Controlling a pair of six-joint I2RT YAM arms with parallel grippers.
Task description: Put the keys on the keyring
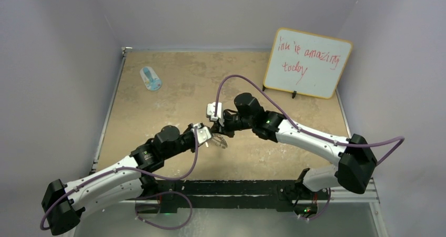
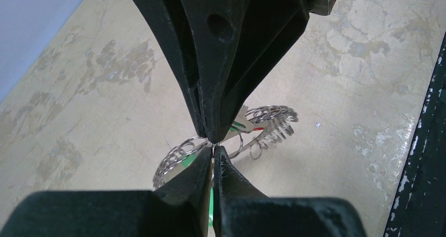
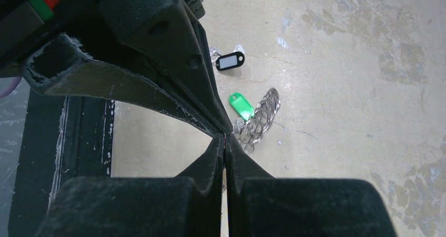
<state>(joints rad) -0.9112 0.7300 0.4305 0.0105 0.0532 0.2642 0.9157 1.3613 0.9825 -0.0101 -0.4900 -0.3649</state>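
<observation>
The keyring (image 1: 221, 141) is a flat silver ring with wire loops (image 2: 273, 122) round its rim. It sits tilted at the table's near centre, between both grippers. My left gripper (image 2: 215, 152) is shut with its tips at the ring's near rim. My right gripper (image 3: 224, 138) is shut too and meets it tip to tip (image 2: 210, 134). Exactly which part each pinches is hidden. A green-tagged key (image 3: 241, 105) hangs against the keyring (image 3: 261, 116). A red sliver (image 2: 257, 128) shows by the loops. A black-tagged key (image 3: 230, 61) lies apart on the table.
A blue-and-white oval object (image 1: 151, 78) lies at the far left of the tan table. A whiteboard (image 1: 307, 63) with red writing leans at the back right. A black rail (image 1: 236, 187) runs along the near edge, and grey walls close in three sides.
</observation>
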